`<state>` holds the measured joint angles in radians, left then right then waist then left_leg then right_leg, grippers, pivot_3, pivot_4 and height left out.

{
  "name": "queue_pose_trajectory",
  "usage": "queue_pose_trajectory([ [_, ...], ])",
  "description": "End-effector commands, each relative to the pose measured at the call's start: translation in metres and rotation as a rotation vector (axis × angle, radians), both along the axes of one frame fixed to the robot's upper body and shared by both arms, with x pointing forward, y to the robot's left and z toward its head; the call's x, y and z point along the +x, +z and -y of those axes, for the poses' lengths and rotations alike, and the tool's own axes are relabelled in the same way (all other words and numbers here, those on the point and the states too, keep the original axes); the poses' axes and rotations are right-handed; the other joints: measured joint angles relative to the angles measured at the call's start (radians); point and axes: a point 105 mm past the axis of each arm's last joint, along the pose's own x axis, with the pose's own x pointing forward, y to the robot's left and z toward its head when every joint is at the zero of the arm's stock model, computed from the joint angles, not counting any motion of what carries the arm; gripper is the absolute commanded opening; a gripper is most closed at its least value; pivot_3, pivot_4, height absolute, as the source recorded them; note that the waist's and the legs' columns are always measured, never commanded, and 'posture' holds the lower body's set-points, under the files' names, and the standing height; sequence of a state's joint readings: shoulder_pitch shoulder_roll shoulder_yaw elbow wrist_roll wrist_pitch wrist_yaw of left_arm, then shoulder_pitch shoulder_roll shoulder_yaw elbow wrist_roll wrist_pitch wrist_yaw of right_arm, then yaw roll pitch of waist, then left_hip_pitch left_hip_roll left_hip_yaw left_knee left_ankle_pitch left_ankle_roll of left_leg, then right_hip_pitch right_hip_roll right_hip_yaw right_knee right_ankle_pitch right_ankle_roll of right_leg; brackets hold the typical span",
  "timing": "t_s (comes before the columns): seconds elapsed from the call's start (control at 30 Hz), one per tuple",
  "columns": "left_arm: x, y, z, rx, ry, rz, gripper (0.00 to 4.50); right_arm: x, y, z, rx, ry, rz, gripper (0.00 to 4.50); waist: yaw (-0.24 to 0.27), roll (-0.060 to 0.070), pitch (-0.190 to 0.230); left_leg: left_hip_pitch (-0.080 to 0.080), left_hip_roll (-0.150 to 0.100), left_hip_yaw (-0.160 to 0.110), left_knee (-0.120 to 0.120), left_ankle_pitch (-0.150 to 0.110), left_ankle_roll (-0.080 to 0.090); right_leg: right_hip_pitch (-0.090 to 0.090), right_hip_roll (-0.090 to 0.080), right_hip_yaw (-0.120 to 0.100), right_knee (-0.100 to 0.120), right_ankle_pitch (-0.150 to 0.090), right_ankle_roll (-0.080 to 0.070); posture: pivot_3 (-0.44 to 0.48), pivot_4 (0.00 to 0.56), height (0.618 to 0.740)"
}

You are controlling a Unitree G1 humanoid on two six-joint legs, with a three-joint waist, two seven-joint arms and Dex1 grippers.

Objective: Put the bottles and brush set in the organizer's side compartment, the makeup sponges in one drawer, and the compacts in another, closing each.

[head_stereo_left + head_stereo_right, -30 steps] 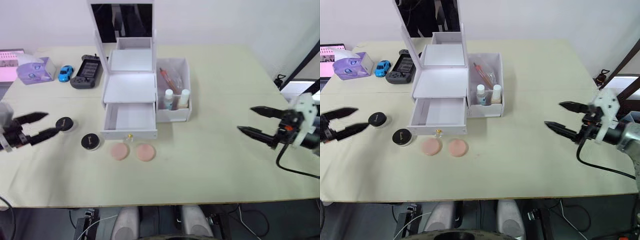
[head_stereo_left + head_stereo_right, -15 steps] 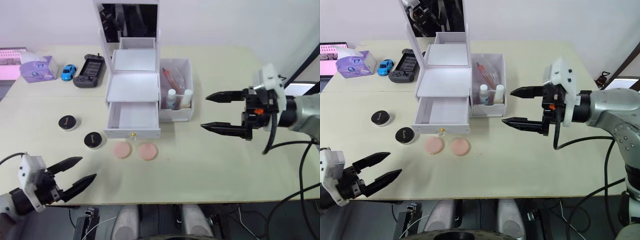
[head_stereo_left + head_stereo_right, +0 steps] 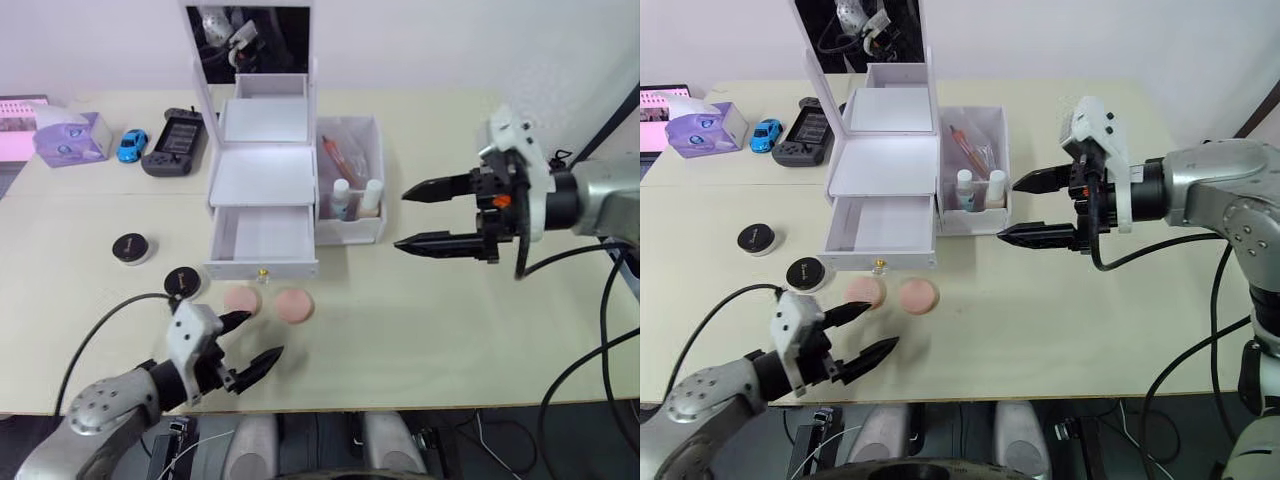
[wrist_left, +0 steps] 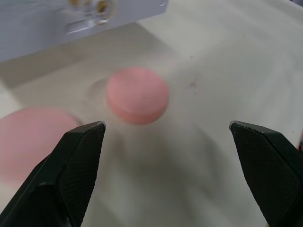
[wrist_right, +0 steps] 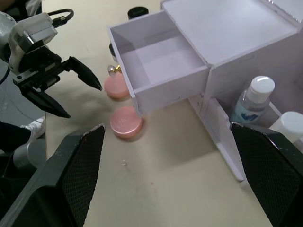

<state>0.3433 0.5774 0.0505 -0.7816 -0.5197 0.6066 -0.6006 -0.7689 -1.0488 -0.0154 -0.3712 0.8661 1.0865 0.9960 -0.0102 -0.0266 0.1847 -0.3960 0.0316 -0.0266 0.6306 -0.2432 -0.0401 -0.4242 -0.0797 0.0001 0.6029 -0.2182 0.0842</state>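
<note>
From the head, the bottles (image 3: 355, 196) and brush set (image 3: 340, 157) already stand in the organizer's (image 3: 262, 170) side compartment (image 3: 349, 227); its lower drawer (image 3: 262, 240) is pulled out, apparently awaiting the two sponges (image 3: 268, 302) before it. The left gripper (image 3: 245, 343), jaws spread, points at them. Its wrist view frames one sponge (image 4: 138, 94) between open fingers. The right wrist view looks into the empty drawer (image 5: 158, 68); the right gripper (image 3: 428, 216) hangs open beside the organizer.
</note>
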Motion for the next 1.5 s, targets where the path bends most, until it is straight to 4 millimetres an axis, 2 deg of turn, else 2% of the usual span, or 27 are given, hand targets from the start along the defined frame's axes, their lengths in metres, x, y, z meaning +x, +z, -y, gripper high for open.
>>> queue_pose_trajectory([
  [0.03,0.005,-0.006,0.009,0.032,0.013,0.024,4.42,-0.002,0.009,0.004,-0.03,-0.027,0.062,4.5,-0.001,0.0,0.0,0.0,0.0,0.0,0.0,0.0,0.0,0.0,0.0,0.0,0.0,0.0,0.0,0.0,0.15,0.74],
  [0.33,0.018,-0.014,0.012,0.103,0.104,0.071,4.42,-0.003,0.008,0.007,-0.042,-0.046,0.067,4.5,-0.001,0.0,0.0,0.002,0.0,0.0,0.001,0.0,0.0,0.001,0.0,0.0,0.001,0.0,0.0,0.0,0.15,0.74],
  [0.47,0.032,-0.017,0.018,0.113,0.149,0.098,4.42,-0.005,0.014,0.01,-0.047,-0.052,0.075,4.5,0.002,0.0,0.0,0.002,0.0,0.0,0.001,0.0,0.0,0.001,0.0,0.0,0.001,0.0,0.0,0.0,0.15,0.74],
  [0.77,0.049,-0.018,0.034,0.121,0.141,0.114,4.42,-0.006,0.022,0.013,-0.044,-0.061,0.08,4.5,0.0,0.0,0.0,0.002,0.0,0.0,0.001,0.0,0.0,0.001,0.0,0.0,0.003,0.0,0.0,0.0,0.15,0.74],
  [1.3,0.048,-0.025,0.03,0.188,0.124,0.077,4.42,-0.021,0.013,-0.001,-0.014,0.019,-0.027,4.5,0.0,0.0,0.0,0.004,0.0,-0.001,0.002,0.0,0.0,0.001,0.0,0.0,0.008,0.0,0.001,0.0,0.15,0.74],
  [1.33,0.048,-0.025,0.03,0.189,0.126,0.075,3.92,-0.022,0.012,-0.001,-0.013,0.02,-0.025,4.5,0.0,0.0,0.0,0.004,0.0,-0.001,0.002,0.0,0.0,0.001,0.0,0.0,0.008,0.0,0.001,0.0,0.15,0.74],
  [1.37,0.049,-0.026,0.029,0.19,0.127,0.073,3.92,-0.022,0.012,-0.001,-0.013,0.02,-0.024,4.5,-0.001,0.0,0.0,0.004,0.0,-0.001,0.002,0.0,0.0,0.001,0.0,0.0,0.008,0.0,0.001,0.0,0.15,0.74],
  [1.4,0.049,-0.025,0.029,0.192,0.127,0.076,3.58,-0.022,0.011,-0.002,-0.013,0.02,-0.023,4.5,0.0,0.0,0.0,0.004,0.0,-0.001,0.002,0.0,0.0,0.001,0.0,0.0,0.008,0.0,0.001,0.0,0.15,0.74],
  [1.47,0.051,-0.024,0.027,0.215,0.134,0.096,2.69,-0.024,0.01,-0.003,-0.013,0.026,-0.02,4.5,0.0,0.0,0.0,0.004,0.0,-0.001,0.002,0.0,0.0,0.001,0.0,0.0,0.008,0.0,0.001,0.0,0.15,0.74],
  [1.5,0.051,-0.024,0.027,0.219,0.128,0.097,2.67,-0.027,0.011,-0.006,-0.015,0.032,-0.016,4.5,0.0,0.0,0.0,0.004,0.0,-0.001,0.002,0.0,0.0,0.001,0.0,0.0,0.008,0.0,0.001,0.0,0.15,0.74],
])
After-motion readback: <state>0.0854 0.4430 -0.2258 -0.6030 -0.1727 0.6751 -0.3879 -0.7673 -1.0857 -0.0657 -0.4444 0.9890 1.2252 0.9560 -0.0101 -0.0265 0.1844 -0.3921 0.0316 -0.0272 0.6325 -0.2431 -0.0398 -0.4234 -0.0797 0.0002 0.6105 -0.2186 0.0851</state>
